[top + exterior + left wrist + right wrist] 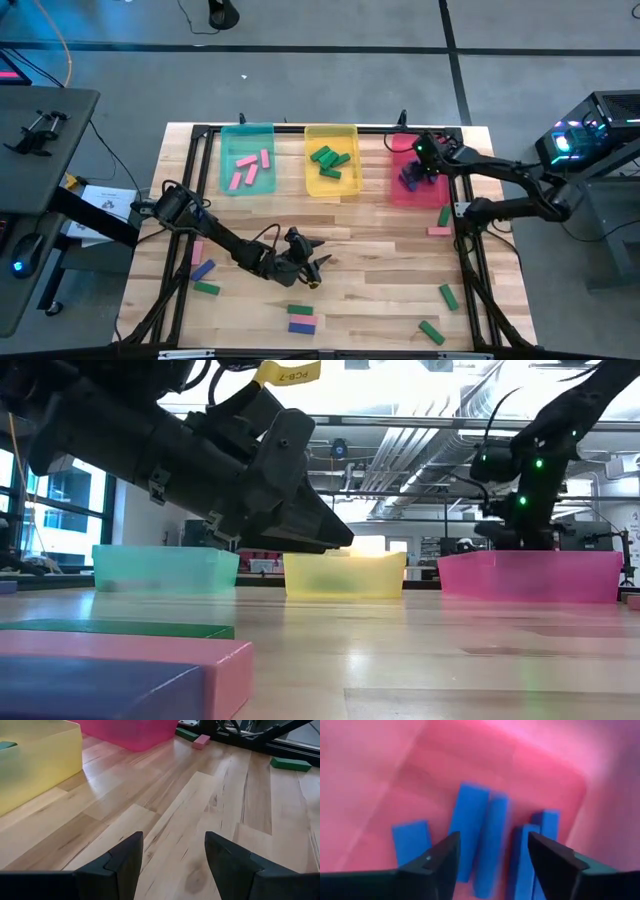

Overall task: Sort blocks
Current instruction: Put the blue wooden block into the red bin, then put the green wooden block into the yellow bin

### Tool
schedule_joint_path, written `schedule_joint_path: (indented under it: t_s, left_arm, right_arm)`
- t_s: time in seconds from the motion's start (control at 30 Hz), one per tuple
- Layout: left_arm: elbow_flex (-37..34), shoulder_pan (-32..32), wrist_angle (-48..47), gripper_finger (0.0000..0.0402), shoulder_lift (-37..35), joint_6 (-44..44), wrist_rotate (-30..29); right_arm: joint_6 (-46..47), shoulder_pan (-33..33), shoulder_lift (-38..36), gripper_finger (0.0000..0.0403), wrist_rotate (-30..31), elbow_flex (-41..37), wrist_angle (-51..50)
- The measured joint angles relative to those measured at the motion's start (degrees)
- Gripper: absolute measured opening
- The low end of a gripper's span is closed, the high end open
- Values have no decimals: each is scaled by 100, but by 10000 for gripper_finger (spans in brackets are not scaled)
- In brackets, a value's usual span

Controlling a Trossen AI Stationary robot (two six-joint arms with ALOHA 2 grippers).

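Our right gripper (490, 857) hangs over the red tray (400, 185), jaws wide and empty above blue blocks (470, 827); we should lift clear. Left gripper (172, 855), jaws wide, waits mid-table.

Three trays (246, 128) in a back row, blocks (302, 318) scattered in front

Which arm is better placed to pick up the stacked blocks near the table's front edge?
Left. Its open, empty gripper hovers low over the table, just behind the stacked blocks. The right gripper is open over the red tray at the far side.
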Motion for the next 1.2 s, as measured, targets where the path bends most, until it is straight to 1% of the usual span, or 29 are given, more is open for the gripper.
schedule_joint_path:
  t_s: [0.07, 0.13, 0.2, 0.27, 0.37, 0.47, 0.53, 0.6, 0.67, 0.77, 0.87, 0.93, 1.03, 1.2]
  left_arm:
    - [0, 0, 21, 199, 0, 0, 0]
    - [0, 0, 23, 199, 0, 0, 0]
    - [0, 0, 39, 199, 0, -1, 0]
    - [0, 0, 73, 199, 0, -1, 0]
    - [0, -12, 207, 199, 0, 26, 45]
    - [0, -40, 345, 199, 0, 25, 210]
    - [0, -92, 446, 199, 0, 26, 301]
    - [0, -169, 565, 199, 0, 24, 388]
    - [0, -278, 690, 199, 0, 13, 391]
    - [0, -463, 935, 199, 0, -79, 391]
    - [0, -661, 1096, 199, 0, -127, 390]
    - [0, -789, 1281, 199, 0, -124, 349]
    - [0, -952, 1387, 199, -2, -194, 86]
    - [0, -1117, 1521, 199, -2, -264, -377]
  right_arm:
    - [51, 111, -232, 227, 148, 114, -108]
    - [129, 332, -513, 231, 204, 173, -263]
    - [240, 664, -862, 233, 239, 210, -458]
    - [447, 1141, -1229, 234, 302, 223, -686]
    - [951, 2138, -1713, 234, 518, 223, -1249]
    - [1670, 3390, -2014, 235, 588, 223, -1673]
    - [2257, 4290, -2071, 235, 575, 223, -1677]
    - [2710, 5249, -2026, 235, 578, 223, -1465]
    - [3024, 6215, -1863, 235, 657, 223, -936]
    - [3343, 7562, -1463, 236, 1018, 223, 69]
    - [3574, 8656, -912, 235, 1254, 235, 822]
    - [3821, 9263, -453, 231, 1277, 406, 864]
    - [4175, 10023, 341, 221, 1275, 895, 665]
    - [4833, 10790, 1613, 207, 1082, 2037, -238]
